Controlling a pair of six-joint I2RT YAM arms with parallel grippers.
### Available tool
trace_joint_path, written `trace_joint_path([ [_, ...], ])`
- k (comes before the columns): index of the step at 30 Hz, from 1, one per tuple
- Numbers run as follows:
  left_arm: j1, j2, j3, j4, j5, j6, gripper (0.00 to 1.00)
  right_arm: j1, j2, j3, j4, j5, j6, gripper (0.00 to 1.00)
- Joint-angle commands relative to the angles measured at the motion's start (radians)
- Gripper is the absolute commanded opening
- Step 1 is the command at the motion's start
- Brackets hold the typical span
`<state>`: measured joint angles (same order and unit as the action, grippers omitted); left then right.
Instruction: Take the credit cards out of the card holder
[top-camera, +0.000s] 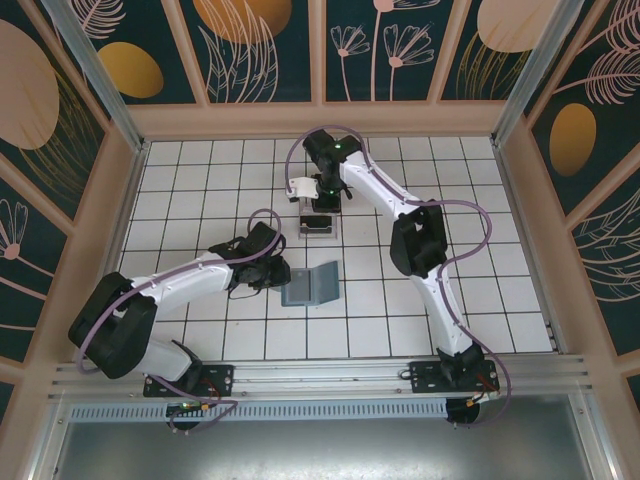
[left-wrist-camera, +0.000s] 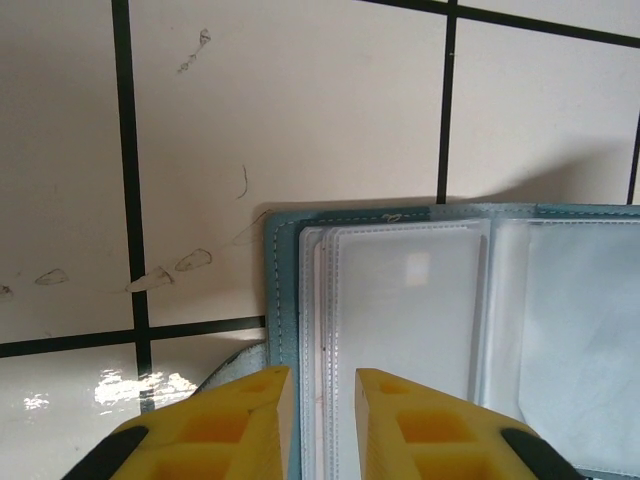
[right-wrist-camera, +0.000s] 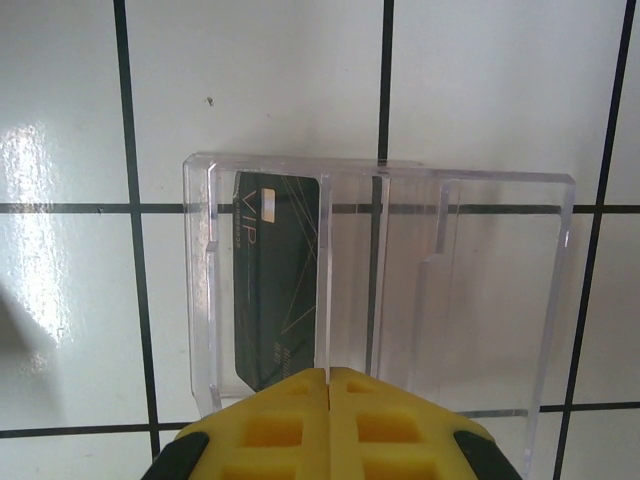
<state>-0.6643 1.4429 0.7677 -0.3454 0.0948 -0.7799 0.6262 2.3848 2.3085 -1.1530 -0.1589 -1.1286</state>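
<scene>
Near table centre, card holder (top-camera: 310, 283) lies open, clear sleeves facing up; can't tell what's in them. Left gripper (left-wrist-camera: 322, 388) sits at its left edge, jaws a bit apart. Just beyond, toward far edge, clear tray (right-wrist-camera: 560, 300) w/ dark card (right-wrist-camera: 275, 280) in an end slot. Right gripper (right-wrist-camera: 328, 385) is over tray's middle, fingers pressed together.

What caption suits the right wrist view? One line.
Shut right gripper over a clear plastic tray holding a dark VIP card.

Top external: high, near side, looking down on card holder (top-camera: 310, 283). Left wrist: close above it. Right wrist: close above clear tray (right-wrist-camera: 380, 290) beyond.
</scene>
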Motion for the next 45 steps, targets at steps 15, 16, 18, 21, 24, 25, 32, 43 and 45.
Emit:
trace_joint_path([
  [15, -0.001, -0.036, -0.004, -0.026, -0.020, -0.024, 0.24, 0.014, 0.049, 0.028, 0.023, -0.002, 0.012, 0.07],
  [16, -0.001, -0.035, -0.004, -0.025, -0.019, -0.024, 0.24, 0.015, 0.048, 0.028, 0.028, 0.003, 0.013, 0.08],
  [18, -0.001, -0.038, -0.007, -0.024, -0.020, -0.024, 0.24, 0.015, 0.048, 0.028, 0.035, 0.014, 0.013, 0.09],
  [21, -0.001, -0.033, -0.010, -0.018, -0.015, -0.025, 0.24, 0.015, 0.048, 0.028, 0.042, 0.022, 0.016, 0.10],
  [24, -0.001, -0.030, -0.011, -0.015, -0.012, -0.025, 0.24, 0.015, 0.048, 0.028, 0.044, 0.025, 0.016, 0.11],
  [25, -0.001, -0.031, -0.011, -0.014, -0.012, -0.025, 0.24, 0.015, 0.048, 0.029, 0.047, 0.027, 0.016, 0.12],
  [32, 0.000, -0.035, -0.016, -0.012, -0.013, -0.025, 0.24, 0.015, 0.045, 0.029, 0.066, 0.054, 0.016, 0.16],
  [43, 0.000, -0.032, -0.021, -0.003, -0.006, -0.025, 0.24, 0.015, 0.029, 0.034, 0.112, 0.106, 0.018, 0.24],
  [45, -0.001, -0.031, -0.022, -0.001, -0.005, -0.024, 0.24, 0.014, 0.027, 0.034, 0.123, 0.119, 0.018, 0.25],
])
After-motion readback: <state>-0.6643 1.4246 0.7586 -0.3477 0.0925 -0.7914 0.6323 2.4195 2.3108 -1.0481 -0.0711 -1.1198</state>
